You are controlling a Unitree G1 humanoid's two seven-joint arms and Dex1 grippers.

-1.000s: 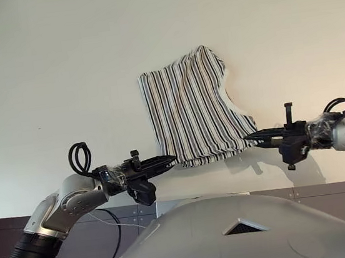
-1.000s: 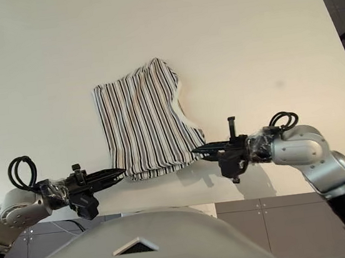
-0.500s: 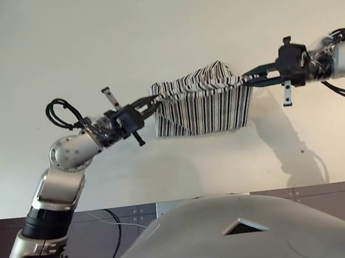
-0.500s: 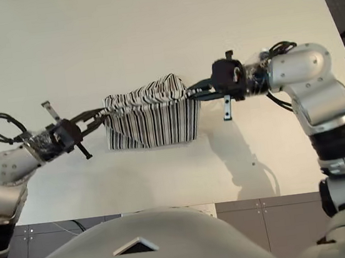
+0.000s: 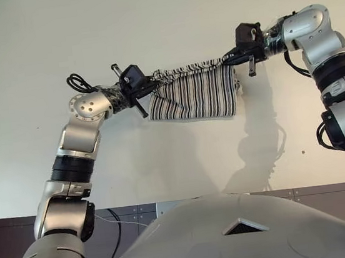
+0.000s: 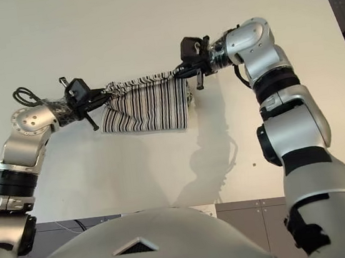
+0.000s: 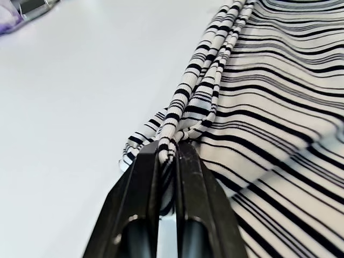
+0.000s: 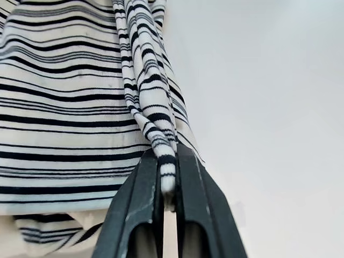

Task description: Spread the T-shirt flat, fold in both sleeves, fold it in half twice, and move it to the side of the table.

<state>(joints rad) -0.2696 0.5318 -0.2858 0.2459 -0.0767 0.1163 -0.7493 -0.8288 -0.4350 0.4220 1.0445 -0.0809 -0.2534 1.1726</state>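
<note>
striped t-shirt (image 5: 196, 94) hangs over the far middle of the white table (image 5: 33, 189), its top edge stretched between the two arms. left gripper (image 5: 147, 89) is pinched on one bunched corner, right gripper (image 5: 232, 57) on the other. only thin rolled edges look caught, so pulling the arms apart or lowering unevenly could slip a corner free and skew the fold

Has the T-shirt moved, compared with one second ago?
Yes. The T-shirt, whose hem lay by the near edge of the table, is now farther from that edge, pinched by the left claw and the right claw.
</note>
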